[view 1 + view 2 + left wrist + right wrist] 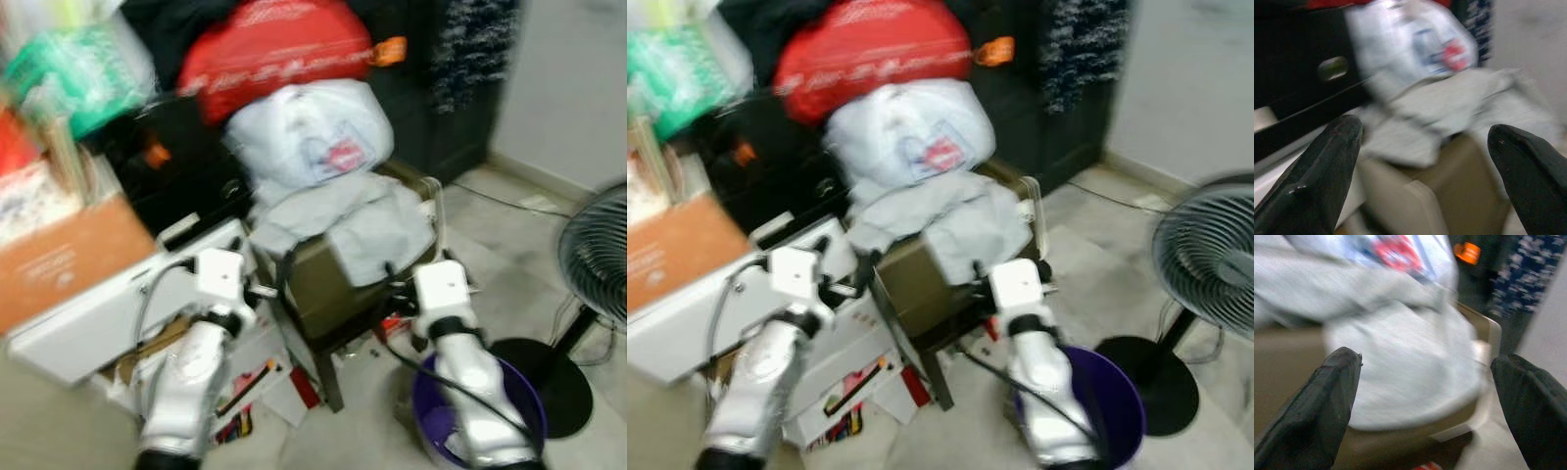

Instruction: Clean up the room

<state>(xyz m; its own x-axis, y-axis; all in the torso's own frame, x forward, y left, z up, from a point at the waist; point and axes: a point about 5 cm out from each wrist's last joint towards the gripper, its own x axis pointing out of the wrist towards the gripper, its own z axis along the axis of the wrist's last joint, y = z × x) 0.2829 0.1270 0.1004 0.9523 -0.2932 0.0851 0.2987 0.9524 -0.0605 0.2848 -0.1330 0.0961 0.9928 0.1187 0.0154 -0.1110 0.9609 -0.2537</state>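
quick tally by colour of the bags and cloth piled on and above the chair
red bag: 1
white plastic bag: 1
grey cloth draped over the chair: 1
green bag, off to the left: 1
total: 4

A tan chair (328,284) stands on the floor (490,211), a grey cloth (367,225) draped over its seat.
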